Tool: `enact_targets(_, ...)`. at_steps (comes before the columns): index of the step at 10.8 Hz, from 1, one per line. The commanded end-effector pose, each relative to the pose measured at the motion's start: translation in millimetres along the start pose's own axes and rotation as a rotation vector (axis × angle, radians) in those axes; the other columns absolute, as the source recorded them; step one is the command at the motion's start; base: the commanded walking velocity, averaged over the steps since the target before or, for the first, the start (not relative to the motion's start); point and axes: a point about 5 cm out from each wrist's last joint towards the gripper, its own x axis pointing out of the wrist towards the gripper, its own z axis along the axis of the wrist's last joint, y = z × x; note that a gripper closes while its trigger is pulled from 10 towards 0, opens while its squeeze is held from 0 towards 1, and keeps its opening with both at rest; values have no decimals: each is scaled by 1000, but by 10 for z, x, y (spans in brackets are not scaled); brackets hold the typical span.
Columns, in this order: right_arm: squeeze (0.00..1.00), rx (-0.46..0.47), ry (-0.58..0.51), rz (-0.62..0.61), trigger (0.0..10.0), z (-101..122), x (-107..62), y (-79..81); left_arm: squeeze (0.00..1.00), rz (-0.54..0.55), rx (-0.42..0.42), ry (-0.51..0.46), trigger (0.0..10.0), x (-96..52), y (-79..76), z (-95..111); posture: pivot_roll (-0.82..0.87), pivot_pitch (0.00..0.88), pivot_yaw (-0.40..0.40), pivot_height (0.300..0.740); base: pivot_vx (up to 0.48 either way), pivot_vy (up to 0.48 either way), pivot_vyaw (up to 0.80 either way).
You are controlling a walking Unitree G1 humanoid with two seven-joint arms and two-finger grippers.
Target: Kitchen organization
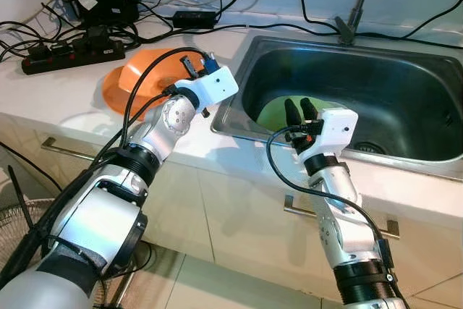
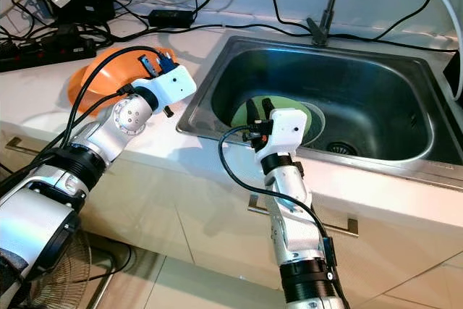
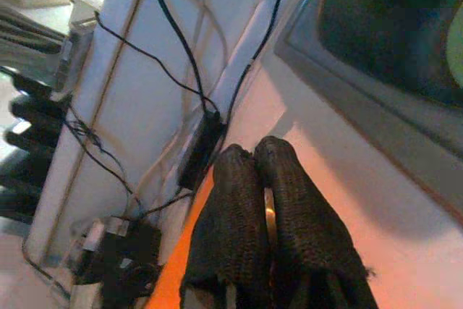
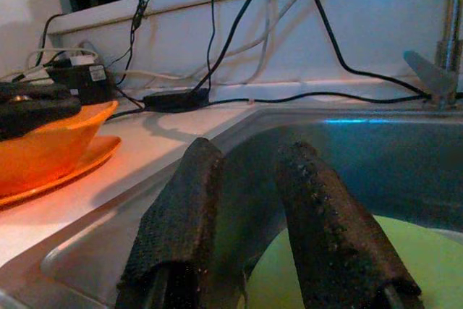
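1. Steel sink (image 1: 405,70) is sitting in the white counter (image 1: 65,99), faucet (image 1: 358,5) standing behind it.
2. Green plate (image 2: 307,124) is lying inside the sink.
3. Orange bowl (image 1: 145,66) is resting on an orange plate (image 1: 112,92), left of the sink.
4. Right gripper (image 4: 253,208) is hovering over the green plate, fingers parted, empty.
5. Left gripper (image 3: 264,179) is hovering over the orange bowl, fingers closed, empty.

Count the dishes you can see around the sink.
4: a round green plate on a whitish dish inside the steel sink; an orange plastic bowl stacked on an orange plate on the white counter, left. More may be hidden.
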Motion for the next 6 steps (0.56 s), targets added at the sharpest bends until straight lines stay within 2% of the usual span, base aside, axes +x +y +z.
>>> enact_targets(1, 0, -7, -7, 13, 10000, 22, 35, 25, 0, 68, 76, -53, 0, 41, 189, 122, 124, 62, 49, 740, 0, 0, 0)
enact_targets(2, 0, -7, -9, 13, 10000, 22, 52, 25, 0, 117, 158, -111, 0, 50, 281, 223, 127, 57, 50, 740, 0, 0, 0)
enact_targets(3, 0, -7, -9, 13, 10000, 20, 64, 23, 0, 146, 177, -158, 0, 51, 328, 302, 130, 52, 50, 740, 0, 0, 0)
enact_targets(4, 0, -8, -10, 14, 10000, 21, 79, 28, 0, 182, 153, -236, 7961, 41, 374, 424, 132, 45, 50, 740, 0, 0, 0)
enact_targets(5, 0, -7, -17, 21, 10000, 35, 116, 39, 0, 224, 64, -420, 10000, -19, 424, 701, 136, 34, 46, 740, 0, 0, 0)
enact_targets(6, 1000, 0, -25, 22, 10000, 50, 138, 36, 0, 241, 13, -490, 10000, -54, 450, 809, 137, 29, 45, 740, 0, 0, 0)
